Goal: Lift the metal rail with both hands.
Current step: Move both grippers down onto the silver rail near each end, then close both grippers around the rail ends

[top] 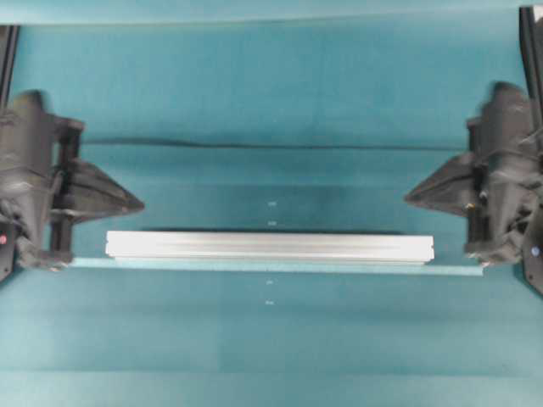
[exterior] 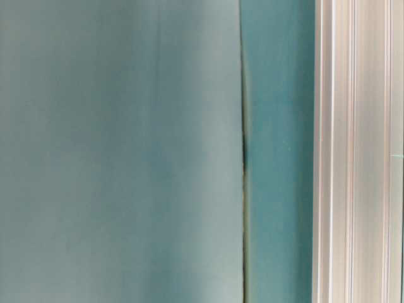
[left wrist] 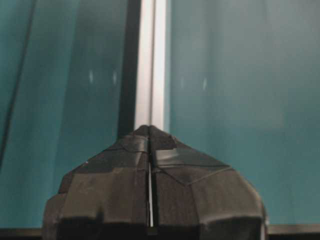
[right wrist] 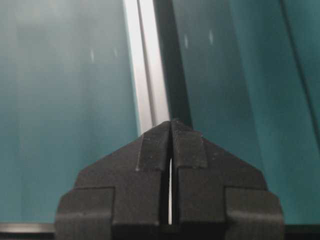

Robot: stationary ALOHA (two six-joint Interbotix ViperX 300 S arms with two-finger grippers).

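A long, straight silver aluminium rail (top: 270,246) with lengthwise grooves lies flat on the teal table covering (top: 271,93), running left to right across the middle of the overhead view and spanning well over half its width. Just along its near edge, and reaching a little past both of its ends, runs a thinner pale tape strip (top: 458,269). A dark seam or fold in the covering (top: 280,146) crosses the table parallel to the rail, farther back.

The black left gripper (top: 136,204), bulky-bodied with tapering plastic fingers, sits at the left edge with its tip pointing inward, near the rail's left end but apart from it and slightly behind its line. The black right gripper (top: 411,197) mirrors it at the right edge, its tip likewise short of the rail's right end. Neither touches the bar.

In the left wrist view the two fingers (left wrist: 115,170) are pressed together to a point with only a hairline slit between them, nothing clamped, and the rail stretches away beyond the tip. The right wrist view shows the same: fingers (right wrist: 200,170) drawn together, holding nothing.

The table-level view is very close and blurred; the grooved silver surface at its right edge is probably the rail's side.
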